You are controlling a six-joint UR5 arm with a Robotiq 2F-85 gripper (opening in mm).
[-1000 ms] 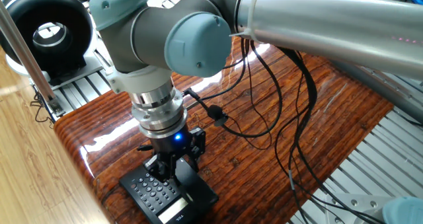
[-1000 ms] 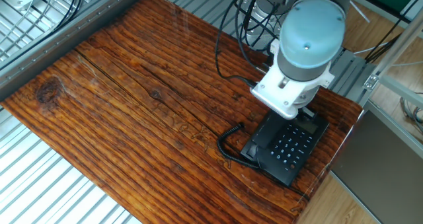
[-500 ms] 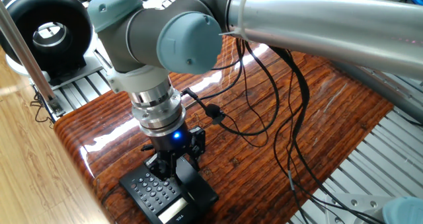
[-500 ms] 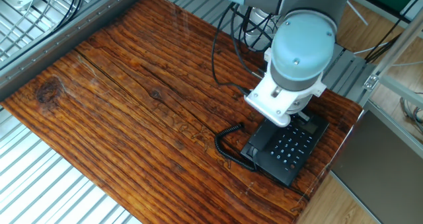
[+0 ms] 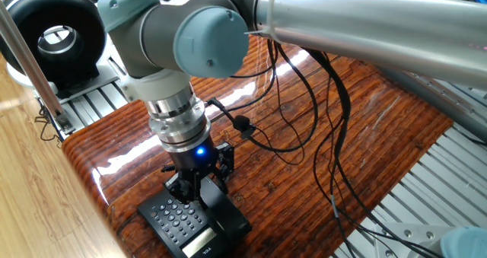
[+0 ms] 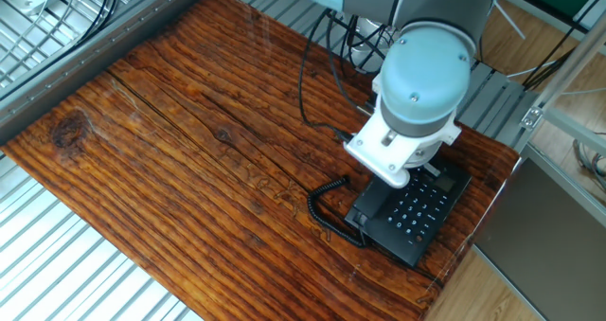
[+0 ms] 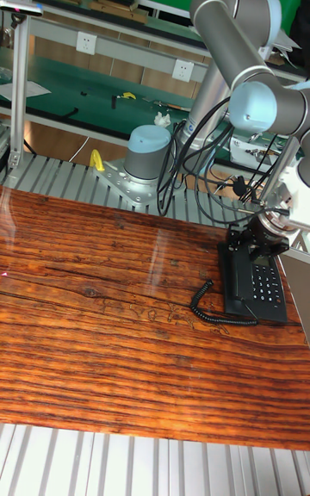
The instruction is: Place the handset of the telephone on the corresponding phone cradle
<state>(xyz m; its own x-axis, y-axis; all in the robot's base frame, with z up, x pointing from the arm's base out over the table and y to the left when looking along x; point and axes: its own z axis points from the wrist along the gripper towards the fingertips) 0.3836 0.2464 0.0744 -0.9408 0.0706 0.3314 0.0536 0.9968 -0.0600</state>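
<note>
The jaws hang low over the phone (image 5: 190,224) near the table (image 6: 180,151) edge, pointing down; whether they are clenched or released cannot be told. The handset (image 7: 232,276) lies directly beneath them, along the cradle beside the keypad (image 6: 417,210). Its coiled cord (image 6: 325,207) trails away onto the wood.

The black rectangular desk telephone (image 5: 194,226) is cut off by the bottom edge of one fixed view. In the other fixed view the grey-blue wrist joint (image 6: 417,75) covers the black two-finger gripper entirely and hides the far end of the telephone. In the tall view the gripper (image 7: 256,242) is too small to tell how its jaws stand.
</note>
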